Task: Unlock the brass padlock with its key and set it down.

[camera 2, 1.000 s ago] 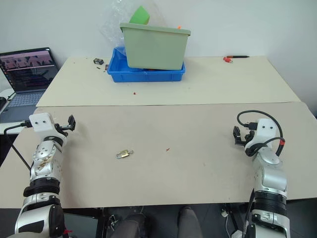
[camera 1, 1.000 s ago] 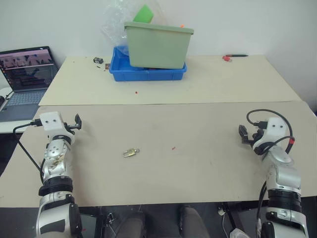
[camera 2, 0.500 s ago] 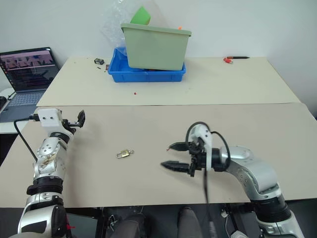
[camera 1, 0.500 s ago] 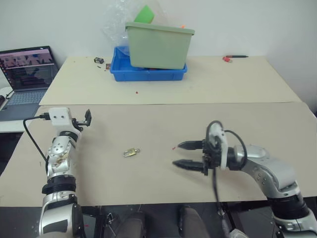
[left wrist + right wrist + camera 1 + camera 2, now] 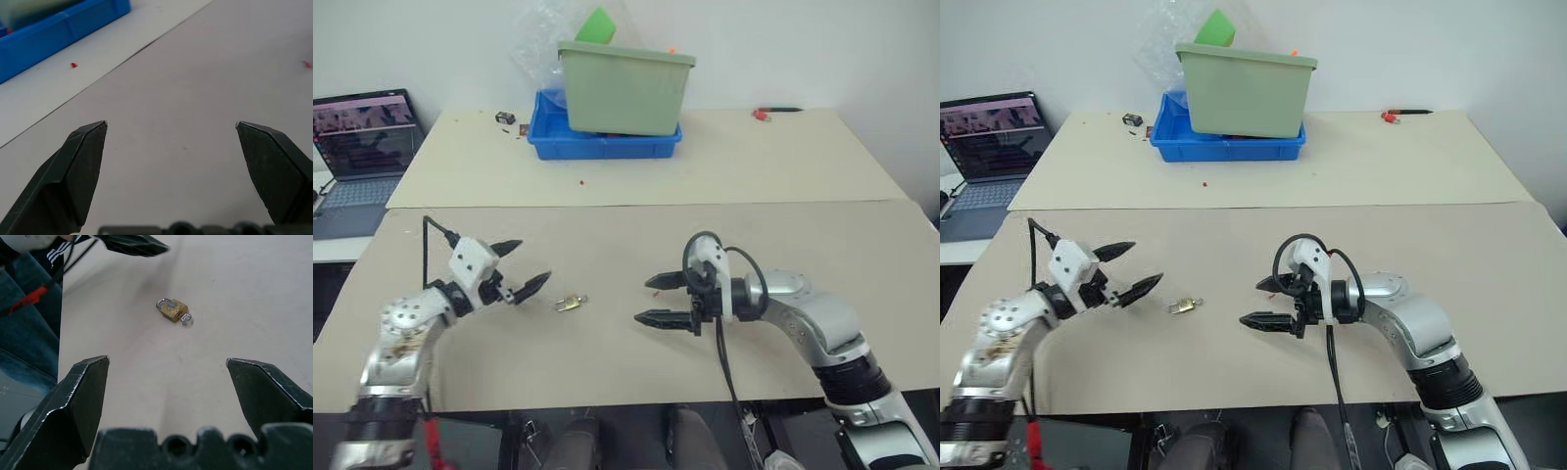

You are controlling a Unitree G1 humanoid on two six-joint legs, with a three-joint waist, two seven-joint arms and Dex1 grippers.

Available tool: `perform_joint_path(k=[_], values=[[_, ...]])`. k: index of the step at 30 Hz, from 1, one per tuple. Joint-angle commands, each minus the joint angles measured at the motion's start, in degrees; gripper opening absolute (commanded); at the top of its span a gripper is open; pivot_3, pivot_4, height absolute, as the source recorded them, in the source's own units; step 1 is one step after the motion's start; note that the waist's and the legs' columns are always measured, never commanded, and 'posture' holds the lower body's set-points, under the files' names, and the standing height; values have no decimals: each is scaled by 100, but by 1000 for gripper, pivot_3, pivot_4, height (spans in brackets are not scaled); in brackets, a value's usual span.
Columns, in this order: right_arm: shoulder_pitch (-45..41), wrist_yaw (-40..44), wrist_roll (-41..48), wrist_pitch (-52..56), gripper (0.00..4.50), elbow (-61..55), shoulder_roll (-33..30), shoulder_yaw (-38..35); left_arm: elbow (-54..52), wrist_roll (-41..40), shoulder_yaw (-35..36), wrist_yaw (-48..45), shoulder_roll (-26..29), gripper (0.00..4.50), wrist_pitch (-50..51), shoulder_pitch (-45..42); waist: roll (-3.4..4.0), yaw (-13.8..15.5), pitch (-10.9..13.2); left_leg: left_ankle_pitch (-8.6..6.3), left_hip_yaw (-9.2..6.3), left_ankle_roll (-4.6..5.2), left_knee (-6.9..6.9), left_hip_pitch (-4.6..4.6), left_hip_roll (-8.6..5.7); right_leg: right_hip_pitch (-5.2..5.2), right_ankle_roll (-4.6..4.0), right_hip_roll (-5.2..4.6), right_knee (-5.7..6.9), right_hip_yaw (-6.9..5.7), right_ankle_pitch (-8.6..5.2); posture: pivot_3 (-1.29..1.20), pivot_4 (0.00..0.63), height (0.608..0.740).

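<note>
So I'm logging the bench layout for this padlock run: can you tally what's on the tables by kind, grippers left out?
Brass padlock: 1
Key in the padlock: 1
Blue tray: 1
Green bin: 1
Clear plastic bag: 1
Small dark object near the tray: 1
Red-tipped pen-like tool: 1
Laptop: 1
Total: 8

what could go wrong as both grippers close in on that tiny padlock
The brass padlock lies flat on the table and is far smaller than either open gripper, so the left gripper or right gripper may nudge it away instead of pinching it. The key at its end looks tiny and easily fumbled.
</note>
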Motion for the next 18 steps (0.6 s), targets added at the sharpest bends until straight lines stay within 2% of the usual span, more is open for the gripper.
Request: perform_joint_path(k=[1, 4, 10, 18], values=[[-65, 36, -123, -232, 4500, 59, 57, -3, -153, -261, -176, -943, 327, 4477, 48, -140, 1, 7, 0, 1, 0, 0, 2, 4, 0, 5, 0, 0, 1, -1, 0, 0, 150, 740], [-70, -14, -199, -256, 4500, 102, 145, 0, 191, -65, -484, -1364, 321, 4477, -185, -363, 0, 1, 0, 3, 1, -2, 7, 12, -1, 14, 0, 0, 4, -2, 0, 0, 150, 740], [237, -344, -170, -117, 4500, -224, 266, -160, 1224, 267, -1104, -1596, -292, 4477, -347, -919, 0, -5, 0, 6, 1, -8, 4, 7, -1, 7, -3, 4, 2, -3, 2, 0, 150, 740], [635, -707, -22, 108, 4500, -747, 204, -425, 2412, 738, -1300, -1700, -609, 4477, -939, -1251, 0, -7, 0, 2, 2, -1, 4, 4, 2, 4, -3, 4, 1, -2, 2, 0, 150, 740]])
